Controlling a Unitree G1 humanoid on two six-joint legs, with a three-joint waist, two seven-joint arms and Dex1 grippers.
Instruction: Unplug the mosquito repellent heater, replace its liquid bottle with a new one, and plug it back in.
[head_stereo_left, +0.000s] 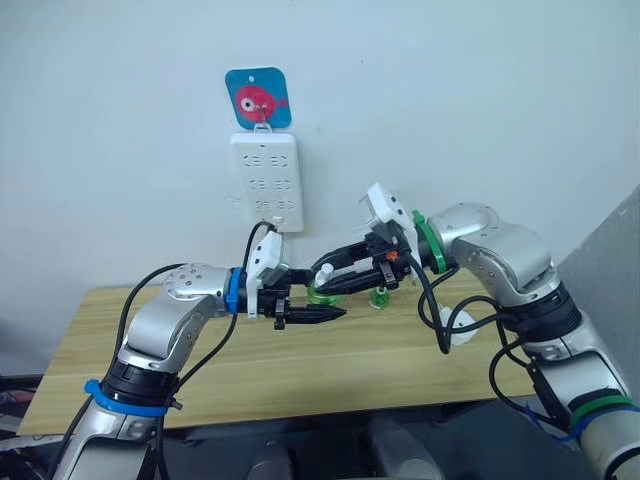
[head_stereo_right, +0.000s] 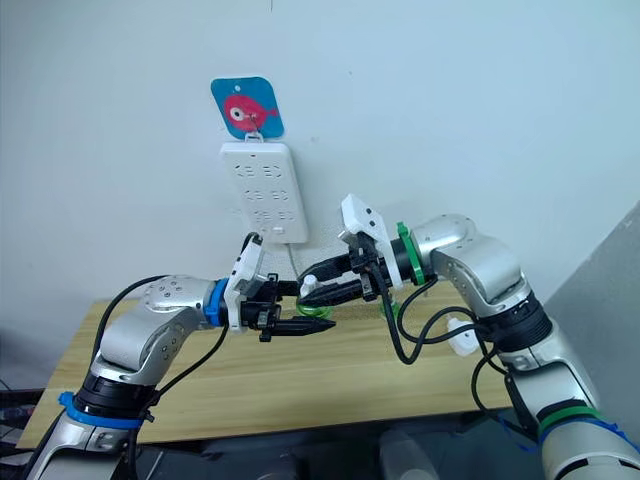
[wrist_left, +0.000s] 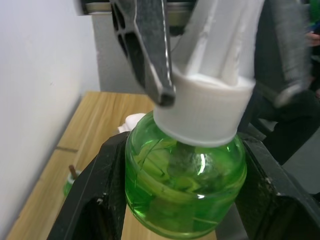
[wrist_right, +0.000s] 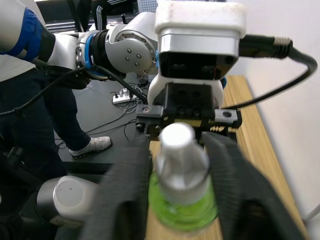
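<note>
Both grippers are meeting above the wooden table (head_stereo_left: 420, 360), and you are seeing them share one green liquid bottle (wrist_left: 185, 190). Your left gripper (head_stereo_left: 318, 313) is clamping the bottle's green glass body between its black fingers (wrist_left: 100, 200). Your right gripper (head_stereo_left: 335, 272) is opening its fingers around the white cap end. Another green bottle (head_stereo_left: 379, 297) is standing on the table near the wall, to the right of the white power strip (head_stereo_left: 265, 180). The heater (head_stereo_left: 462, 330), lying on the table by your right arm, is sitting unplugged.
</note>
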